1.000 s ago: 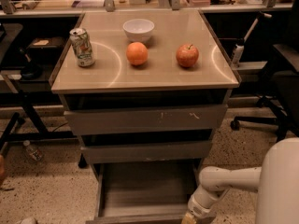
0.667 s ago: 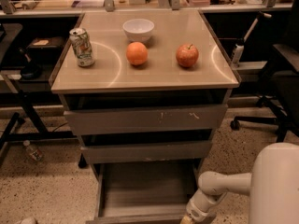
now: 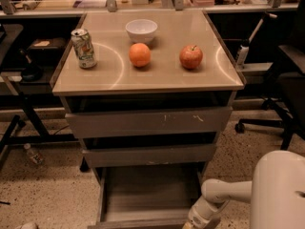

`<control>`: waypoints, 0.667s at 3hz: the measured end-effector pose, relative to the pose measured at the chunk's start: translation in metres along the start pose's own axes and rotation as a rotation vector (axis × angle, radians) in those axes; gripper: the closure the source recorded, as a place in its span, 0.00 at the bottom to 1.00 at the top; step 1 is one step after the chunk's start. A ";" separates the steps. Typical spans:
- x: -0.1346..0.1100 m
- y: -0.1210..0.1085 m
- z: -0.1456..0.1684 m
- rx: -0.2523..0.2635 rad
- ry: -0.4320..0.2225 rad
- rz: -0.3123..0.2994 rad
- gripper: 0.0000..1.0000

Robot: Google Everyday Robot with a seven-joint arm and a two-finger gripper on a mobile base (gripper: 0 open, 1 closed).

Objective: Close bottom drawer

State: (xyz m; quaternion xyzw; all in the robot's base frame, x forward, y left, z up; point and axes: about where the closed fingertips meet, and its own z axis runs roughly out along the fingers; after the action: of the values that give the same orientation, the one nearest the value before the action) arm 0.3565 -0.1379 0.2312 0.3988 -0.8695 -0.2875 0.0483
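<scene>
One pale robot gripper (image 3: 191, 222) sits at the near right corner of the pulled-out grey-brown bottom drawer (image 3: 145, 194). Drawer front runs left-right, so closing likely needs a far-ward push. Grip state: cannot tell.

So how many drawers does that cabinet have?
3. The top drawer sits under the tabletop, the middle drawer is below it, and the bottom drawer is pulled far out, lowest of all. The gripper is by its front right corner.
</scene>
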 end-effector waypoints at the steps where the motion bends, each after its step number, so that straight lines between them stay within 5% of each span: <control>1: -0.011 -0.017 0.015 0.029 -0.025 0.016 1.00; 2: -0.018 -0.028 0.027 0.050 -0.046 0.032 1.00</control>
State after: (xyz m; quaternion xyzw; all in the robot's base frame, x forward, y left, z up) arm 0.3789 -0.1272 0.1967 0.3790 -0.8836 -0.2741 0.0228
